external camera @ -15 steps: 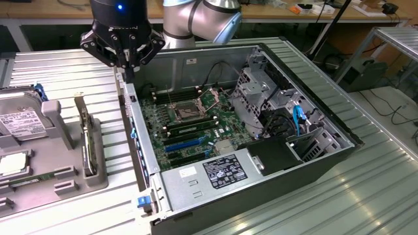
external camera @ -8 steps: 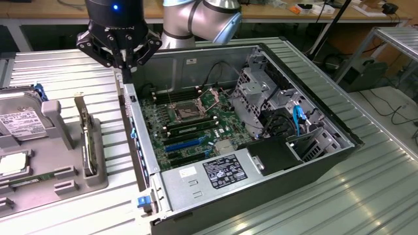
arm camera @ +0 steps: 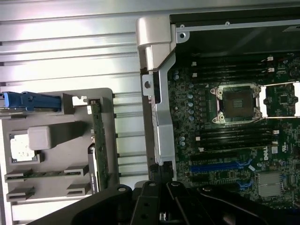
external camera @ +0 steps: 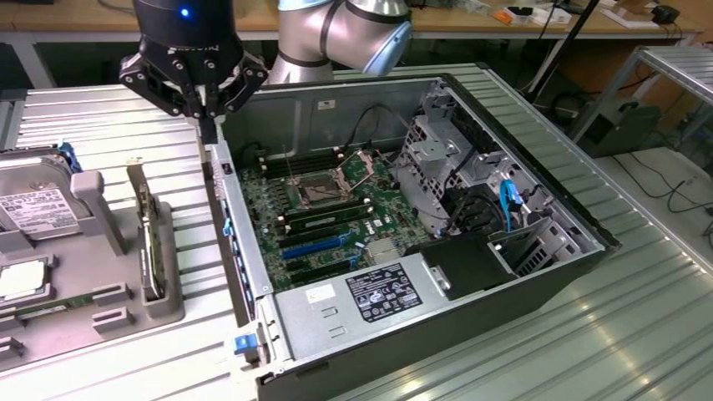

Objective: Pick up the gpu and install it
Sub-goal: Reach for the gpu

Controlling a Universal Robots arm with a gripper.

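The end effector hangs over the rear wall of the open computer case, near the case's far corner on the exterior view's left, with its fingers pressed together and nothing between them. In the wrist view its dark linkage sits above the case's silver edge rail. The gpu stands on its long edge in a slot of the grey holder on the ribbed metal tabletop, beside the case on the exterior view's left and apart from the end effector. The wrist view shows the card edge-on in that holder. A hard drive with a white label stands in the same holder, farther to the exterior view's left. Inside the case the motherboard lies exposed, with its empty processor socket and a blue expansion slot unoccupied.
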